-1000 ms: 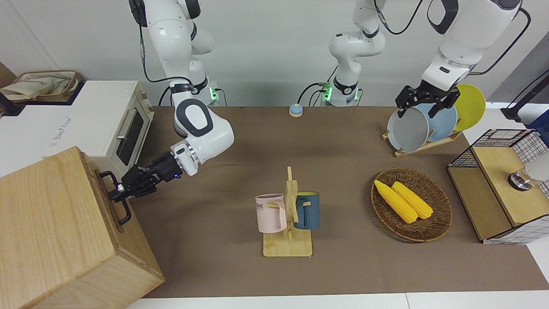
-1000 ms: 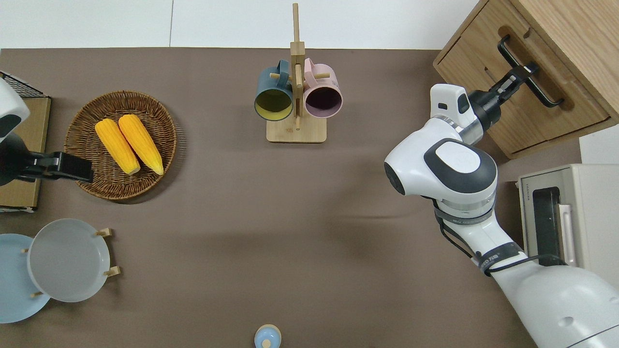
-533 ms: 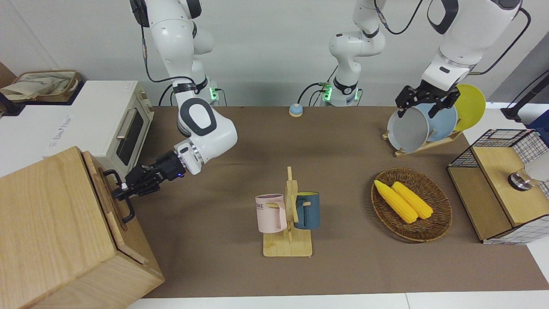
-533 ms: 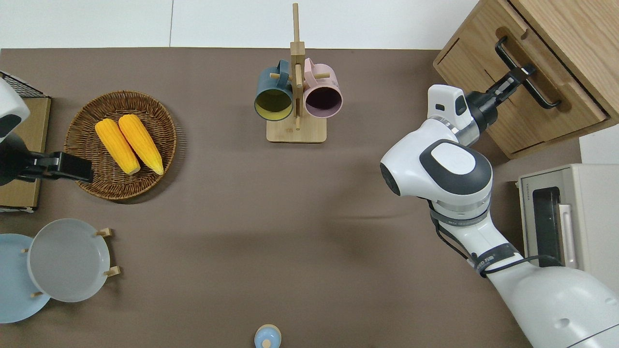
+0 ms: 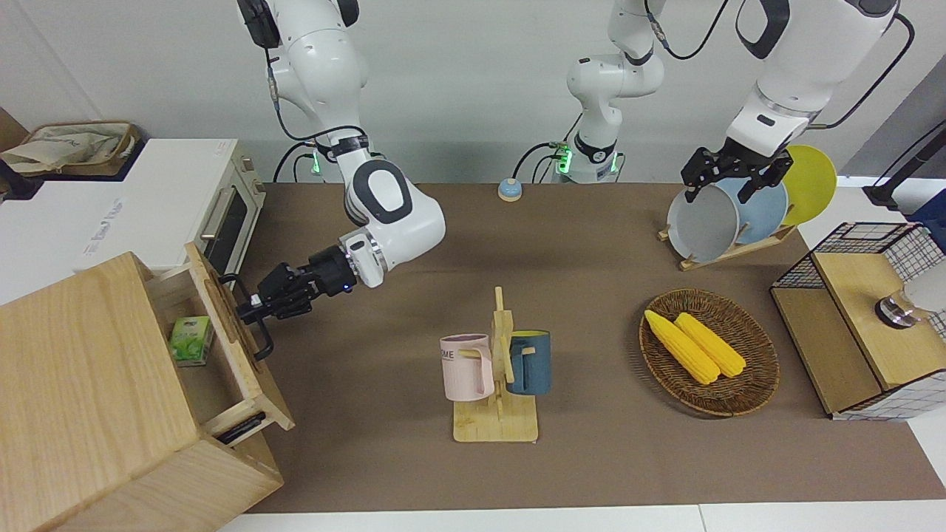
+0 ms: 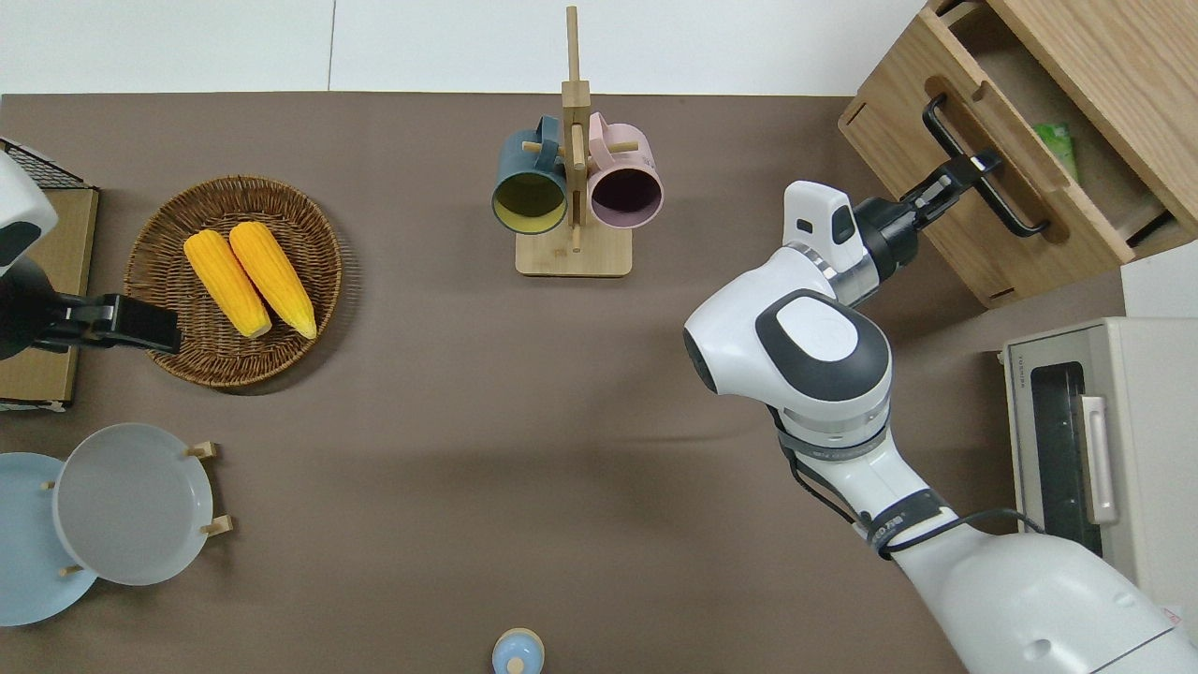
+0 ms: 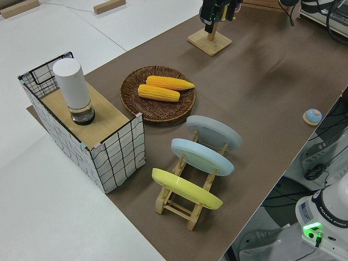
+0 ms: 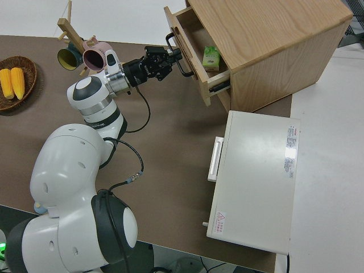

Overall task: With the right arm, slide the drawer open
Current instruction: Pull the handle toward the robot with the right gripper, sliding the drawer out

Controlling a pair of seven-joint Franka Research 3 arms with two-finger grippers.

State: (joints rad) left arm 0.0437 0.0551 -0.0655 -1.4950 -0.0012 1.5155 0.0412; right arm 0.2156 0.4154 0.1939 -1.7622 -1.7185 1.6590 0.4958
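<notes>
The light-wood drawer (image 5: 222, 314) (image 6: 973, 131) (image 8: 190, 45) stands pulled partway out of the big pale wood cabinet (image 5: 81, 384) at the right arm's end of the table. My right gripper (image 5: 249, 309) (image 6: 969, 167) (image 8: 173, 57) is shut on the drawer's black loop handle (image 5: 259, 343) (image 6: 1015, 211), about midway along it. A small green box (image 5: 190, 340) (image 6: 1058, 150) (image 8: 211, 58) lies inside the drawer. The left gripper (image 5: 717, 193) is parked.
A white toaster oven (image 5: 222, 214) stands beside the cabinet, nearer to the robots. Mid-table is a mug rack (image 5: 497, 369) with a pink mug and a blue mug. A wicker basket (image 5: 746, 399) with corn, a plate rack (image 5: 728, 251) and a wire-mesh cabinet (image 5: 850, 325) lie toward the left arm's end.
The right gripper has drawn back toward the table's middle with the handle in it. The drawer slid out of the cabinet, and the green box inside came into sight.
</notes>
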